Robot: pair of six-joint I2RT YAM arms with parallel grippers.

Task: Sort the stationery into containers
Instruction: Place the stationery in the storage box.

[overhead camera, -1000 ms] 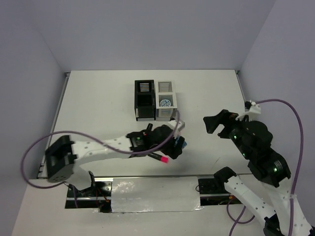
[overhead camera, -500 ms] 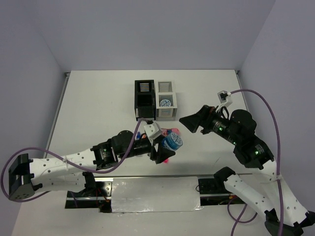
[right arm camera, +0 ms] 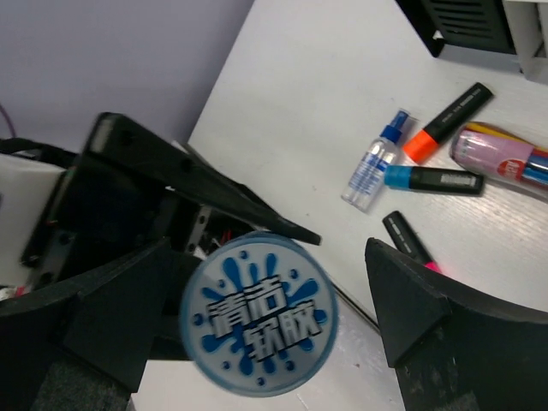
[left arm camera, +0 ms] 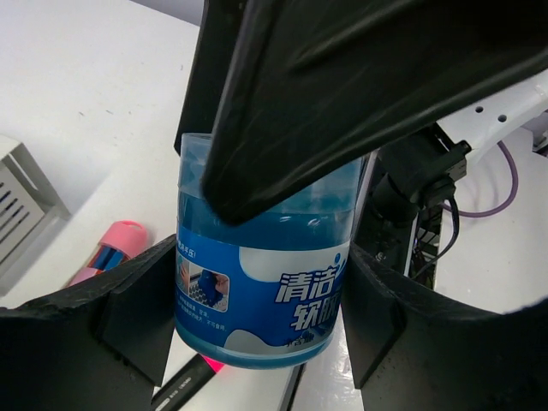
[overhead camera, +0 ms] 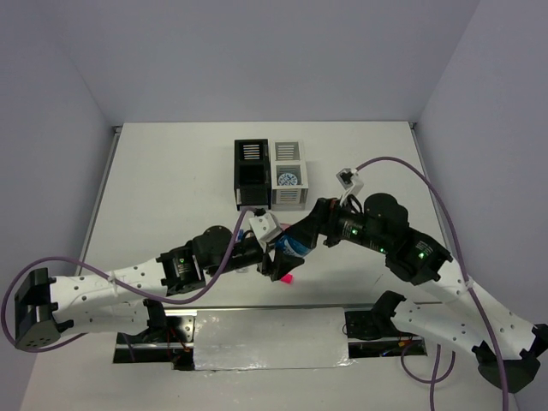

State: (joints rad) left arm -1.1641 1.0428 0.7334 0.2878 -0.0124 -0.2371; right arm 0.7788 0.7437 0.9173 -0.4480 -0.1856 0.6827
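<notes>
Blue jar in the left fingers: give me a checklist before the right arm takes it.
1. Grip: blue jar clamped between left fingers: ok.
2. Opening: right fingers spread wide: ok.
3. Alignment: jar lid sits between right fingers: ok.
4. Clearance between right fingers and left fingers: cannot tell.
5. Room in white organiser: cannot tell.
</notes>
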